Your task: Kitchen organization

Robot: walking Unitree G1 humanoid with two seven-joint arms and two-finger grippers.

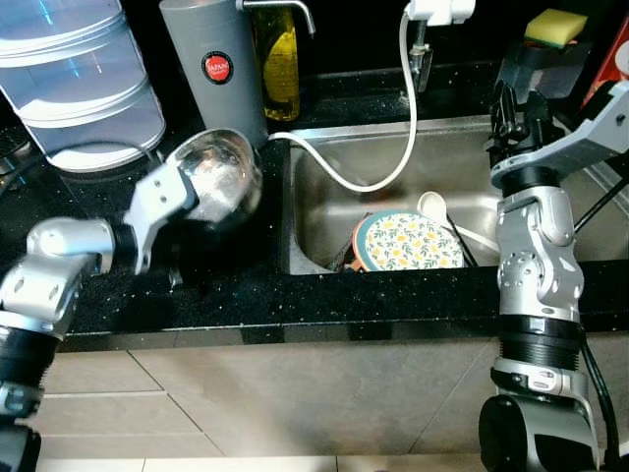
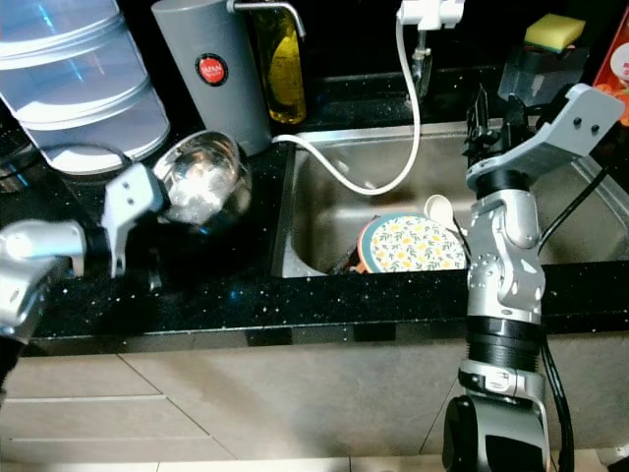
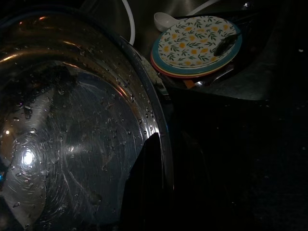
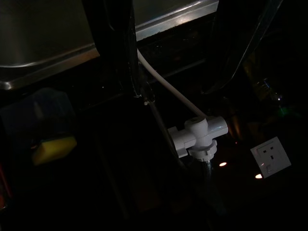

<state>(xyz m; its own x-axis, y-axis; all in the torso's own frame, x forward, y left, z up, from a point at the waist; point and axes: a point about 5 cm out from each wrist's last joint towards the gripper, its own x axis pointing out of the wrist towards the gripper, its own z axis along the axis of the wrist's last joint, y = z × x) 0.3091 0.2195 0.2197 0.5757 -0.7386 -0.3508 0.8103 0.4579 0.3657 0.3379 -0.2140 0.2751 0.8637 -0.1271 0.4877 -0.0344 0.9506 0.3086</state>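
My left gripper (image 1: 197,211) is shut on the rim of a wet steel bowl (image 1: 221,177), held tilted above the black counter (image 1: 236,285) just left of the sink (image 1: 324,167). One black finger (image 3: 149,183) lies across the bowl's edge. A floral plate (image 1: 408,241) leans in the sink on other dishes, with a white spoon (image 1: 432,206) behind it. My right gripper (image 1: 511,108) is raised over the sink's right rear, open, its fingers (image 4: 115,48) spread and empty.
A white hose (image 1: 398,147) loops from the tap fitting (image 1: 437,10) into the sink. A grey canister (image 1: 211,69), an oil bottle (image 1: 278,64) and stacked clear containers (image 1: 84,79) stand behind the bowl. A yellow sponge (image 1: 555,27) sits at the back right.
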